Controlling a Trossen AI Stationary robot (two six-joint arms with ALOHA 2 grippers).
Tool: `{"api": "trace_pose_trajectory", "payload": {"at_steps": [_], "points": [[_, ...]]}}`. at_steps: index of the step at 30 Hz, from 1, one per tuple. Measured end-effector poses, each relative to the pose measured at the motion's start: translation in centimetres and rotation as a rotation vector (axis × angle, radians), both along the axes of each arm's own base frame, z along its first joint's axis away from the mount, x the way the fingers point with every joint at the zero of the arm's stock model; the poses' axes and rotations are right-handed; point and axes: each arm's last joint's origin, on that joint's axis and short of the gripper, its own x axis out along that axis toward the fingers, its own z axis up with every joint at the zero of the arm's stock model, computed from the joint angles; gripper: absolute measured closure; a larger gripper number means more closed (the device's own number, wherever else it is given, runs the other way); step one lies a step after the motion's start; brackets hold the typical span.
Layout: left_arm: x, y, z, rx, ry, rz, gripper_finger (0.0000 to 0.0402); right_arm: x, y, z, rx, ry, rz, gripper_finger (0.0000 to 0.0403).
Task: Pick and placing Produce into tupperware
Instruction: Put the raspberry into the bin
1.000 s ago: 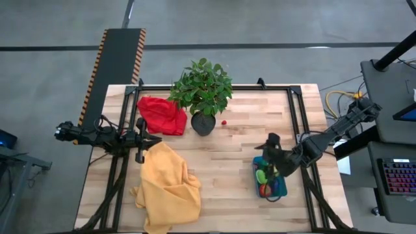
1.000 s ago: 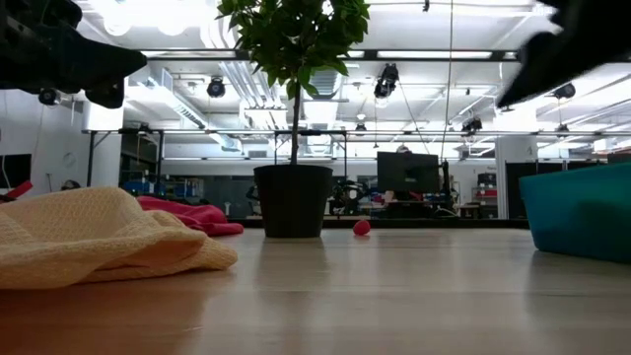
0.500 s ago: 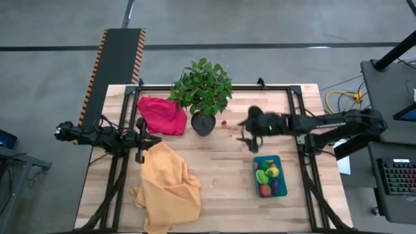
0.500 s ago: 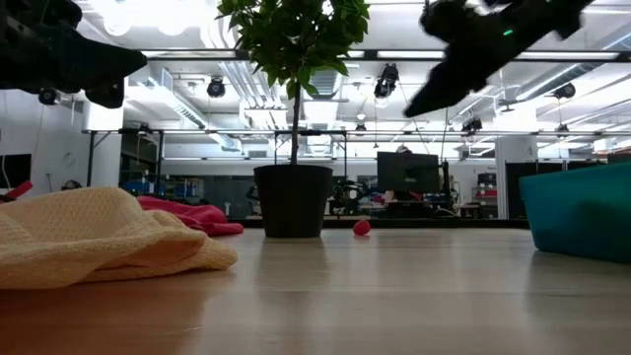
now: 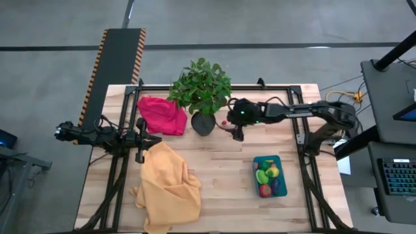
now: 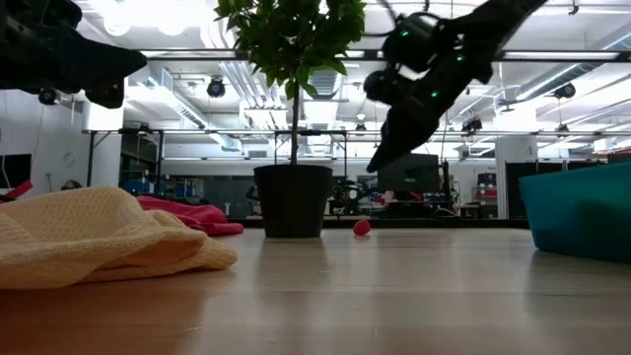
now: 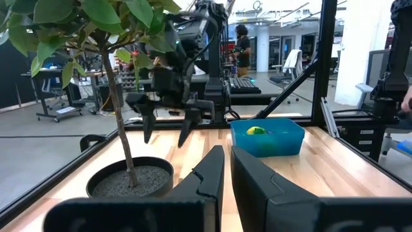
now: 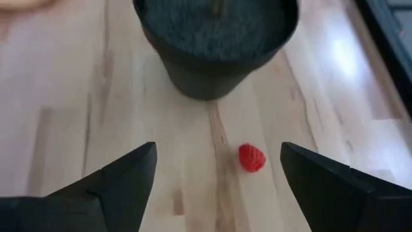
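The teal tupperware (image 5: 270, 175) (image 6: 582, 212) (image 7: 267, 136) stands on the table's right half with several toy produce pieces inside: green, yellow, red and purple. One small red berry (image 5: 223, 121) (image 6: 362, 228) (image 8: 252, 157) lies on the wood just right of the plant pot. My right gripper (image 5: 233, 133) (image 6: 380, 163) (image 8: 217, 147) hovers open above the table beside the berry and the pot, empty. My left gripper (image 5: 153, 140) (image 7: 225, 167) waits shut at the table's left, above the yellow cloth's edge.
A leafy potted plant (image 5: 203, 91) in a black pot (image 8: 215, 45) stands at the far middle, close to the right gripper. A red cloth (image 5: 161, 114) lies left of it, and a crumpled yellow cloth (image 5: 168, 185) covers the near left. Black frame rails edge the table.
My right gripper has swung from above the tupperware toward the table's far edge and left, across to the plant pot, and has come down nearer the table beside the red berry. The tupperware and its produce have stayed in place.
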Motion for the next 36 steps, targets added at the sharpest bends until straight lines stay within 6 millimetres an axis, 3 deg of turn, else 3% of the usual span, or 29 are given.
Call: {"api": "trace_pose_trajectory", "payload": {"at_steps": [11, 21, 28, 36], "points": [[0.0, 0.0, 0.0, 0.001, 0.002, 0.000, 0.0387, 2.9, -1.1, -0.8, -0.023, 0.124, 0.058, 0.0053], [0.0, 0.0, -0.1, 0.004, 0.011, 0.000, 0.0387, 0.3, -1.6, -1.2, -0.008, 0.217, 0.045, 0.0073], [0.0, 0.0, -0.1, 0.004, 0.011, 0.000, 0.0387, -0.9, -1.2, -2.8, -0.003, 0.258, 0.055, 0.0074], [0.0, 0.0, -0.1, 0.004, 0.010, 0.001, 0.0387, -0.6, -1.0, -3.3, -0.075, 0.206, 0.088, 0.0074]]}}
